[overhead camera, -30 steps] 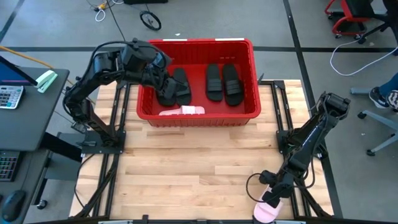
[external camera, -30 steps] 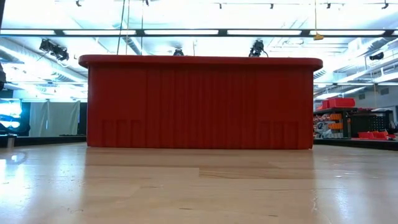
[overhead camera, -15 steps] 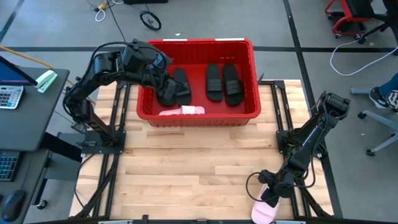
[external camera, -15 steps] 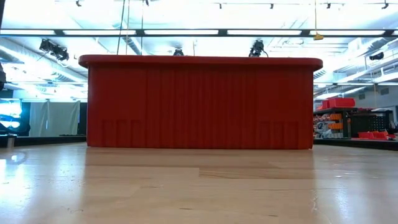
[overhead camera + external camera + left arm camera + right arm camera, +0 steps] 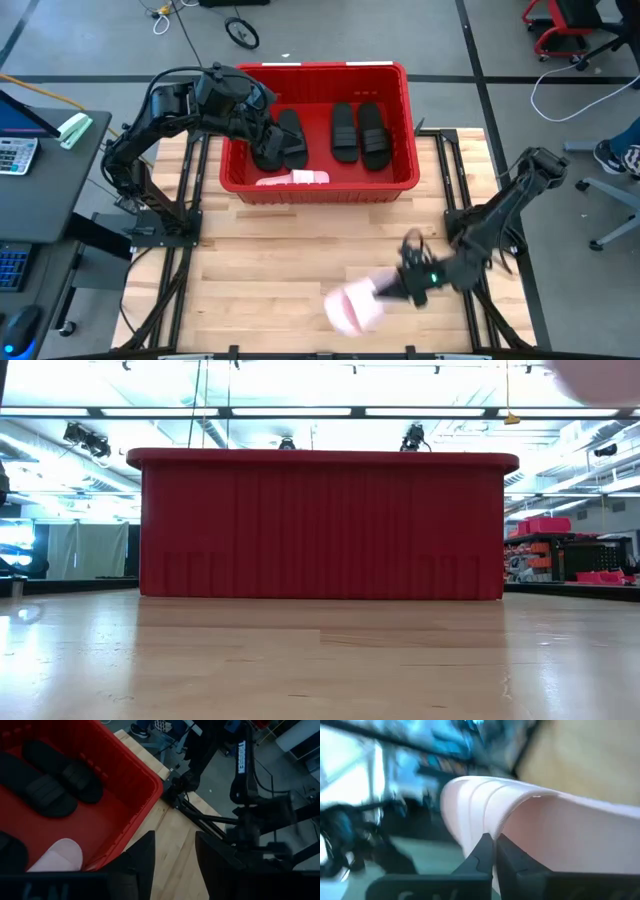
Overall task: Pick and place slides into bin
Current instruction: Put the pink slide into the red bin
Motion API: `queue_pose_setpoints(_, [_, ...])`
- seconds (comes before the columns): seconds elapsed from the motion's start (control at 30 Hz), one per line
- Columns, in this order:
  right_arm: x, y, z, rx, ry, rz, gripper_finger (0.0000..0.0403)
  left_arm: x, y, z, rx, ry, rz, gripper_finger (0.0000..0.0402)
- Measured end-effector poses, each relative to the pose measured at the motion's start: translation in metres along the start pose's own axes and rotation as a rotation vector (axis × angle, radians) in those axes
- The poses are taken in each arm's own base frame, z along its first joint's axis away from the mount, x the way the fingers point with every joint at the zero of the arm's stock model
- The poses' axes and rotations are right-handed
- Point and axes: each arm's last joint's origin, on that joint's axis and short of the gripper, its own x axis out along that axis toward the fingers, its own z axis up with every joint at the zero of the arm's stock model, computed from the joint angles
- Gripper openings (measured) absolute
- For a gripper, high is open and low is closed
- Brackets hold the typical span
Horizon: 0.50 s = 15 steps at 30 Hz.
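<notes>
From above, the right gripper (image 5: pixel 385 290) has swung in from the table's near right corner, where it sat half a second ago, to about five o'clock of the table's middle. It is clamped on the strap of a pale pink slide (image 5: pixel 352 306), which has travelled with it and now shows blurred over the bare wood, well apart from the red bin (image 5: pixel 318 186). The bin stands at twelve o'clock on the table, as before. Inside it lie four black slides (image 5: pixel 346 130): two side by side toward two o'clock, two toward ten o'clock, and a second pink slide (image 5: pixel 293 179) against the wall at six o'clock. None of these has shifted. The left gripper (image 5: pixel 262 140) hangs over the bin's ten o'clock corner, unmoved.

From table height, the bin's (image 5: pixel 320 525) ribbed wall fills the middle as it did earlier. A pale blur at one o'clock is new; what it is cannot be told.

The left wrist view shows the left gripper's fingers (image 5: pixel 142 857) apart, with nothing between them, above the bin's rim (image 5: pixel 145 795), black slides (image 5: pixel 52 780) and the pink one (image 5: pixel 57 856) below.

The right wrist view shows the fingers (image 5: pixel 480 855) closed together on the pink strap (image 5: pixel 485 805).
</notes>
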Motion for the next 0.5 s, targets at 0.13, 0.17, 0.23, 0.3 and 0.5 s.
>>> queue_pose_setpoints(0.13, [0.0,0.04,0.066,-0.204,-0.244,0.036,0.0004,0.0,-0.001,0.001,0.003,-0.015,-0.01,0.0147])
queue_pose_setpoints(0.17, [-0.002,0.049,0.084,-0.247,-0.299,0.018,0.0004,0.0,-0.001,0.002,0.003,-0.018,-0.012,0.0149])
queue_pose_setpoints(0.23, [-0.011,0.065,0.12,-0.329,-0.387,-0.049,0.0005,0.0,-0.002,0.002,0.01,-0.023,-0.015,0.015])
queue_pose_setpoints(0.3, [-0.023,0.08,0.154,-0.415,-0.458,-0.142,0.0004,0.0,-0.002,0.003,0.031,-0.031,-0.02,0.015])
queue_pose_setpoints(0.5, [-0.057,0.093,0.242,-0.482,-0.628,-0.354,0.0004,0.0,-0.005,0.008,0.094,-0.082,-0.047,0.014])
